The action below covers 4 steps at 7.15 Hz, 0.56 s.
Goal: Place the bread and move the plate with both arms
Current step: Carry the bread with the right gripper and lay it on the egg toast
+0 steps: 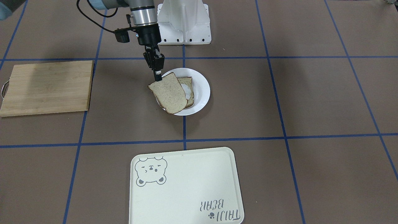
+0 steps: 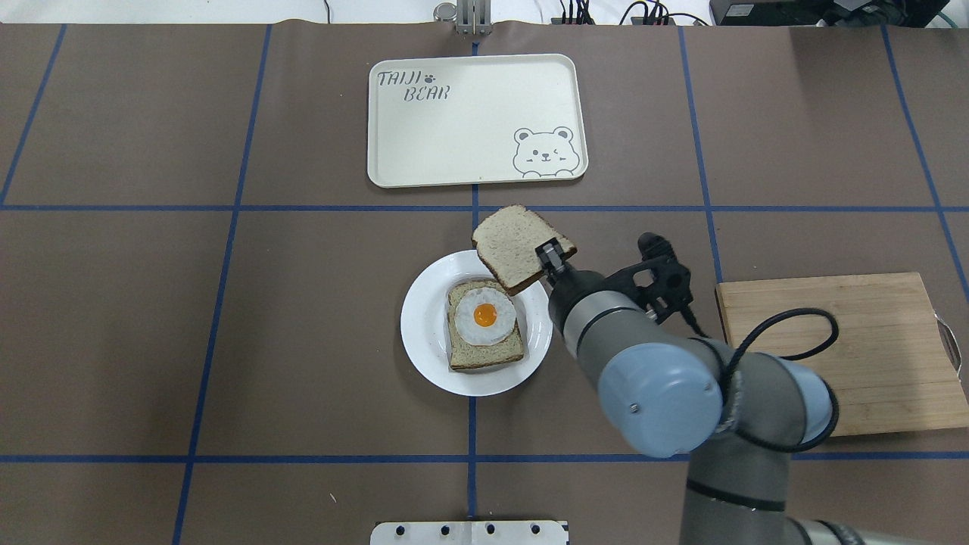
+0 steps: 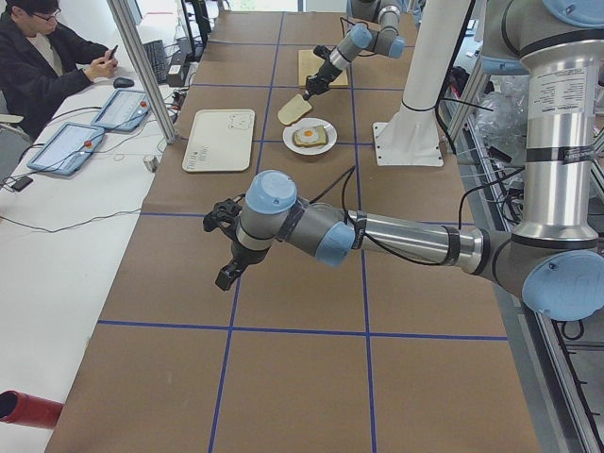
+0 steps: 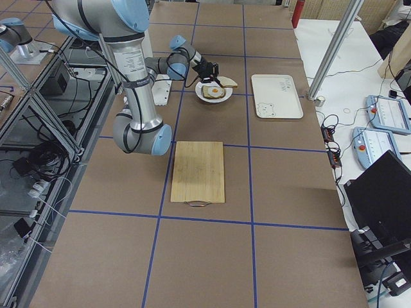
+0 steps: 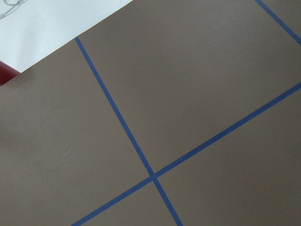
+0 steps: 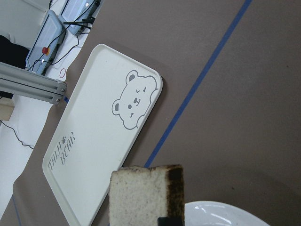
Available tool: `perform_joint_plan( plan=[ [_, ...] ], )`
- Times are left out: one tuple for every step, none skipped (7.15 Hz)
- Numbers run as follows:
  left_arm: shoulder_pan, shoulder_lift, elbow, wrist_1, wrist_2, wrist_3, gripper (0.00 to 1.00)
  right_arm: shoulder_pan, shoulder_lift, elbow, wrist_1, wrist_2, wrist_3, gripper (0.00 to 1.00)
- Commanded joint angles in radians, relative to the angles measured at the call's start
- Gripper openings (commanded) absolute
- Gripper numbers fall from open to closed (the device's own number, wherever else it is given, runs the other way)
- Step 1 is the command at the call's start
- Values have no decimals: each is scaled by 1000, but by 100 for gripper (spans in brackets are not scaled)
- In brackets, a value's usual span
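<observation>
One bread slice hangs tilted, pinched by its corner in the right pincer, over the plate below, ready for stacking; left pincer: empty, but whether open or closed, cannot tell.

- Table: brown surface, marked into squares by blue tape lines.
- Tray: cream, rectangular, bear print in one corner, "TAIJI BEAR" lettering in the opposite one. It lies flat on the operators' side of centre.
- Cutting board: pale wood, flat, metal handle on its outer end, well apart from the tray.
- Bread slice with a fried egg: near table centre, yolk up.
- White pedestal base: bolted at the table's edge.
- Seated person at a side desk, two control tablets nearby.
</observation>
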Motion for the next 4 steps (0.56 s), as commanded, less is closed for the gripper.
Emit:
perform_joint_plan(
  plan=[
    [0, 0, 3, 0, 0, 0, 98, -53, 79, -91, -65, -58, 57, 0],
    [0, 0, 2, 0, 0, 0, 98, -65, 81, -123, -63, -58, 39, 0],
    [0, 2, 2, 0, 0, 0, 98, -74, 76, -122, -68, -49, 9, 41],
    [2, 2, 2, 0, -2, 0, 98, -74, 73, -108, -74, -47, -63, 99]
  ],
)
